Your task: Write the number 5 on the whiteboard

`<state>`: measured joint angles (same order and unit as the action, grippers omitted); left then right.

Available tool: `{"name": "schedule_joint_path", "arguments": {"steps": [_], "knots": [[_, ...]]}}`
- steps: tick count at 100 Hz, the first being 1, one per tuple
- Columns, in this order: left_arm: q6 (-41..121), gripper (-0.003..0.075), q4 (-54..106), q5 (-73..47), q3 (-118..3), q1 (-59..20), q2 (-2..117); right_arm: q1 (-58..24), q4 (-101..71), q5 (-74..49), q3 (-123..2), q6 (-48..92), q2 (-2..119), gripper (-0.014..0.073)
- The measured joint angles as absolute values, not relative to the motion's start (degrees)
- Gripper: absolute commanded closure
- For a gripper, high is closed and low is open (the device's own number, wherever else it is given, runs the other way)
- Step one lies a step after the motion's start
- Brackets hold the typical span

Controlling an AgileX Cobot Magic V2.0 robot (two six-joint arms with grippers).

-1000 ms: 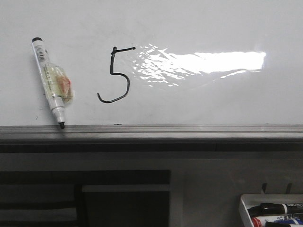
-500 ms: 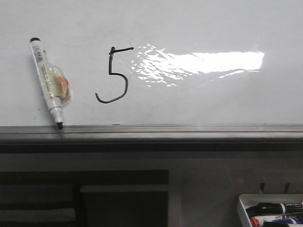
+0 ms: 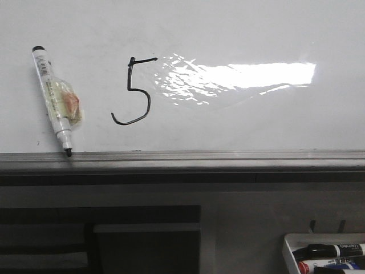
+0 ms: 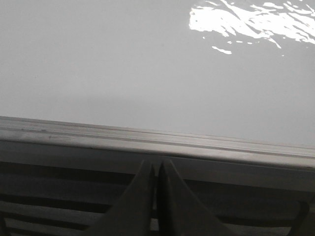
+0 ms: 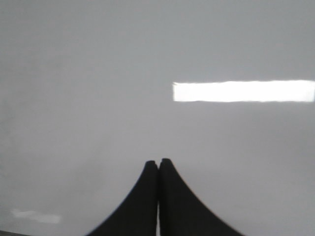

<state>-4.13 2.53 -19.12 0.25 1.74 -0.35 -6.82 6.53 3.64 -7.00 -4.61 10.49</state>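
Number 5 [image 3: 134, 91] is drawn in black on the whiteboard [image 3: 239, 34], left of centre in front view, just left of the bright light reflection [image 3: 239, 77]. A white marker [image 3: 54, 101] w/ black cap end up leans tilted against the board further left, tip down touching the grey ledge [image 3: 228, 158]; something yellowish-orange is wrapped round its middle. Lower right, a white tray [image 3: 290, 246] holds more markers. Left gripper [image 4: 156, 169]: fingers pressed together, nothing held, seen in front of the ledge. Right gripper [image 5: 158, 167]: fingers likewise together, empty, facing bare board. Neither arm shows in front view.
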Motion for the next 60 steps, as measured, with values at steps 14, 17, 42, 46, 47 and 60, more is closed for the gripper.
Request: {"name": "schedule_joint_path", "arguments": {"steps": [14, 17, 42, 46, 47, 60], "knots": [[-4.1, 0.0741, 2.5, -19.1, 0.2, 1.7, -0.3, -0.2, 3.3, -1.6, -6.5, 0.7, 6.3, 0.0656], [-4.1, 0.0741, 2.5, -19.1, 0.2, 1.7, -0.3, 1.3, 2.6, -2.3, -6.3, 1.7, 5.7, 0.0656], [-4.1, 0.0741, 2.5, -19.1, 0.2, 1.7, -0.3, 6.8, 0.9, -4.3, 1.0, 3.8, 0.1, 0.0656], [-4.1, 0.0741, 2.6, -19.1, 0.2, 1.7, -0.3, 7.1, 0.9, -6.9, 1.0, 3.8, -0.2, 0.0656], [-4.1, 0.0741, 2.6, -19.1, 0.2, 1.7, -0.3, 7.1, 0.9, -7.3, 1.0, 3.8, -0.2, 0.0656], [-4.1, 0.0741, 2.6, -19.1, 0.2, 1.7, -0.3, 7.1, 0.9, -14.3, 1.0, 3.9, -0.6, 0.0656]]}}
